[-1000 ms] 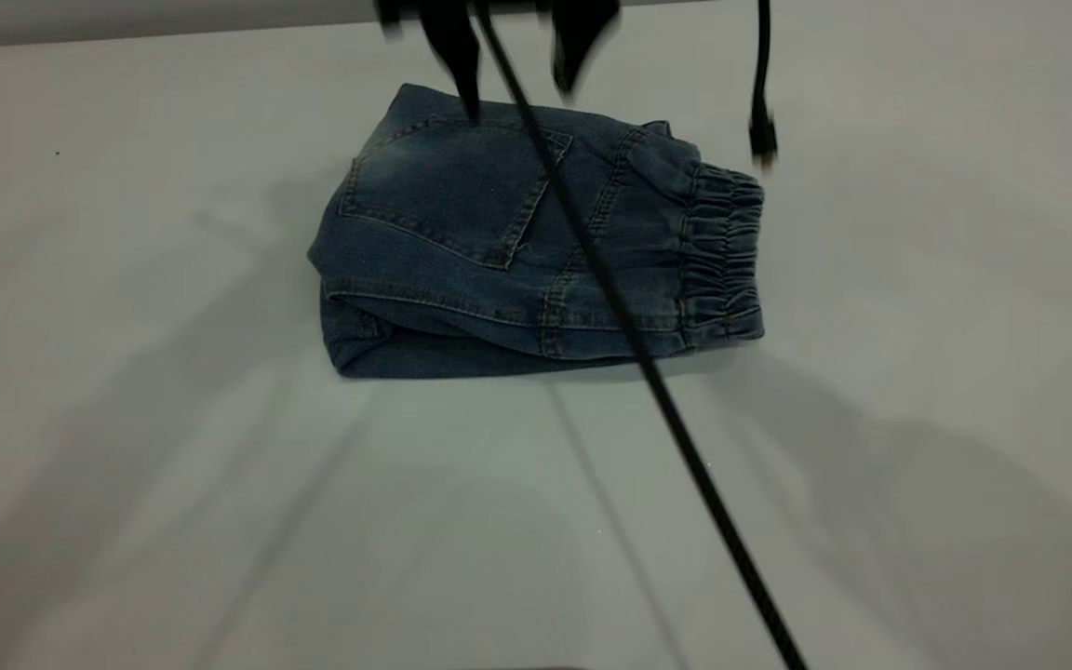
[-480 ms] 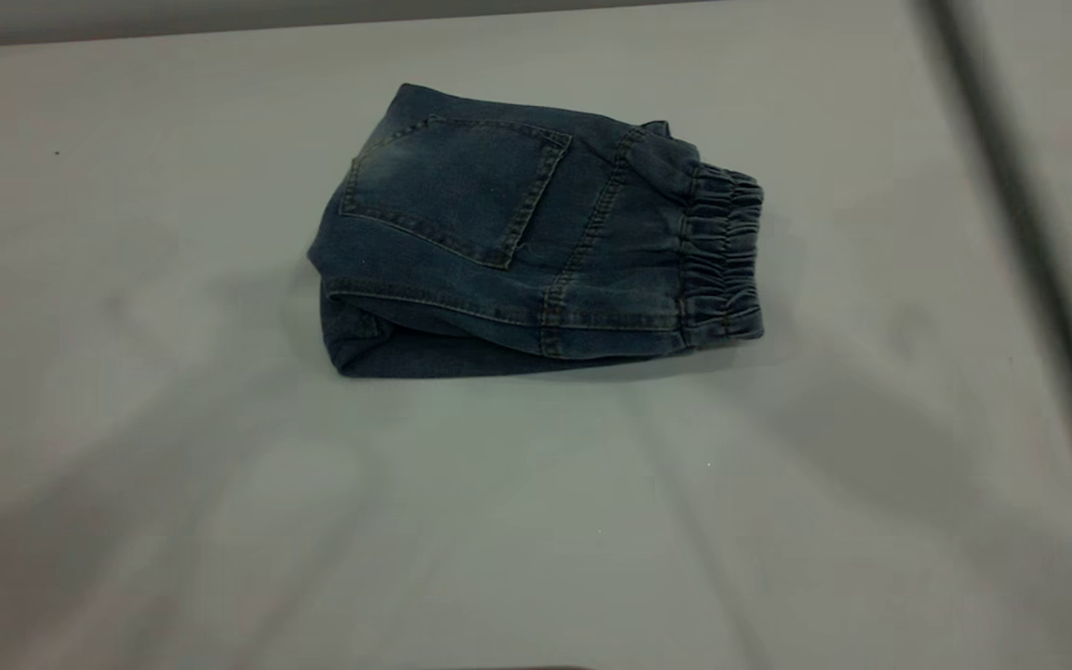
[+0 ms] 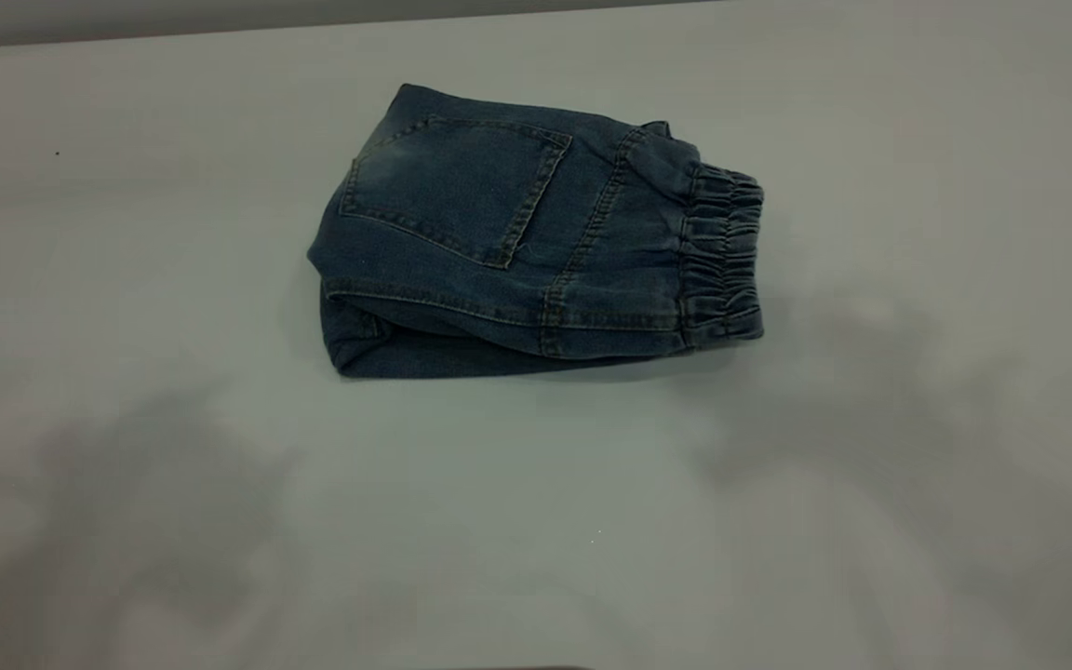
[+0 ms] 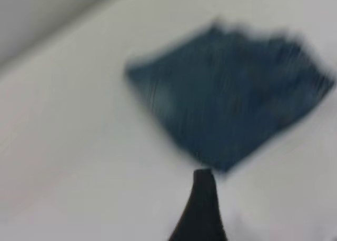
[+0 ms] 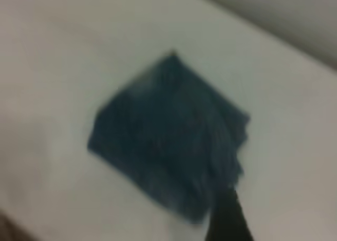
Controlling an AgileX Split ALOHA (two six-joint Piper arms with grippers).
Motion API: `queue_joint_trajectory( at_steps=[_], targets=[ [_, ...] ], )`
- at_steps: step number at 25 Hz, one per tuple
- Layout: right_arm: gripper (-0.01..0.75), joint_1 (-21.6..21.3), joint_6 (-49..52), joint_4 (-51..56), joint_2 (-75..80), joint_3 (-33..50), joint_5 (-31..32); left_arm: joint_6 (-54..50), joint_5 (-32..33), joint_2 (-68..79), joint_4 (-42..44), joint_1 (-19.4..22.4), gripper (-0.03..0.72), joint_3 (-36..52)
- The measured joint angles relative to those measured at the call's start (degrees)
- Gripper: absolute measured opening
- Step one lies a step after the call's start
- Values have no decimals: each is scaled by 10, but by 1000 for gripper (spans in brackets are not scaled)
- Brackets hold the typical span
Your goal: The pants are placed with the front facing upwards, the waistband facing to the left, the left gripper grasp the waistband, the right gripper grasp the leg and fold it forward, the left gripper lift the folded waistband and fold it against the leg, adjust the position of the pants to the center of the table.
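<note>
1. The pants [image 3: 517, 242] lie folded into a compact bundle on the table [image 3: 127, 465], long axis running left to right in the exterior view.
2. The waistband [image 3: 722, 256] points right; the folded edge is at left, back pocket [image 3: 457, 191] up.
3. The left gripper [image 4: 202, 209] is above the table, clear of the denim (one dark finger visible; spread or closed: cannot tell).
4. The right gripper [image 5: 229, 217]: the same, cannot tell.

Darker grey strip [image 3: 127, 26] runs beyond far edge of desk [image 3: 917, 140]; possibly wall or floor, cannot tell which. Tiny dark speck [image 3: 57, 152] on surface, far left. Small pale fleck [image 3: 596, 536] near front centre. Soft diffuse shadows [image 3: 154, 484] at front left and front right of surface.
</note>
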Motion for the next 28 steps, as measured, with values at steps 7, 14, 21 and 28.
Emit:
queue_joint_trajectory(
  at_steps=[7, 14, 21, 28],
  targets=[
    [374, 0, -6, 3, -165, 307, -3, -68, 155, -4, 62, 0, 556, 35],
    [374, 0, 4, 33, -318, 553, -19, -71, 169, -6, 47, 0, 554, 86],
    [374, 0, 5, 37, -498, 690, -28, -72, 169, -7, 14, 0, 553, 146],
    [373, 0, 5, 41, -663, 755, -77, -72, 169, -7, -20, 0, 553, 199]
  ],
)
